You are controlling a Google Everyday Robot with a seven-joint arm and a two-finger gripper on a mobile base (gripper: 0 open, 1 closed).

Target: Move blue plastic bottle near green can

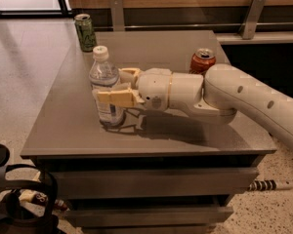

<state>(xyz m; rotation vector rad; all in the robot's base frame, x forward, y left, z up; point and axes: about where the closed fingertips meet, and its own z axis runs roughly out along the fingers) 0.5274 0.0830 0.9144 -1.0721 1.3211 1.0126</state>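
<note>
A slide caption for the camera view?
Gripper around blue plastic bottle; green can at far-left corner of table.

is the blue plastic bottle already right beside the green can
No, the blue plastic bottle stands upright with the gripper shut around it, well apart from the green can at the far corner of the table.

Grey table (63, 126) carries blue plastic bottle (103, 77), green can (85, 32), red can (202, 61); gripper (111, 85) clasping bottle.

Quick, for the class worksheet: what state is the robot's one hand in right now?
Hand: closed on the upright blue plastic bottle, one finger in front of it and one behind, above the left part of the table.
</note>
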